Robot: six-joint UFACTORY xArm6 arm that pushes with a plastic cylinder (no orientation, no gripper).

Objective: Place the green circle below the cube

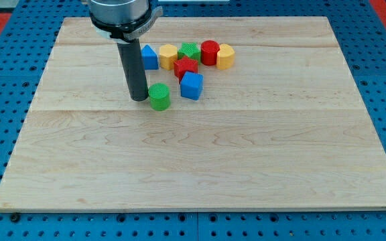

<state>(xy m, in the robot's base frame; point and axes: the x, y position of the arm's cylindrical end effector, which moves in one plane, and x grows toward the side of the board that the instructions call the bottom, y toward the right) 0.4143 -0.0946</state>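
Observation:
The green circle (159, 96) is a short green cylinder on the wooden board, left of and slightly below the blue cube (191, 86). A small gap separates the two. My tip (139, 98) rests on the board right at the green circle's left side, touching or nearly touching it. The rod rises straight up to the arm's flange at the view's top.
Above the cube sits a cluster: a blue triangular block (149, 57), a yellow block (168, 56), a green star (189, 51), a red star (185, 67), a red cylinder (210, 52) and a yellow block (226, 56). The board's (200, 167) edges border blue pegboard.

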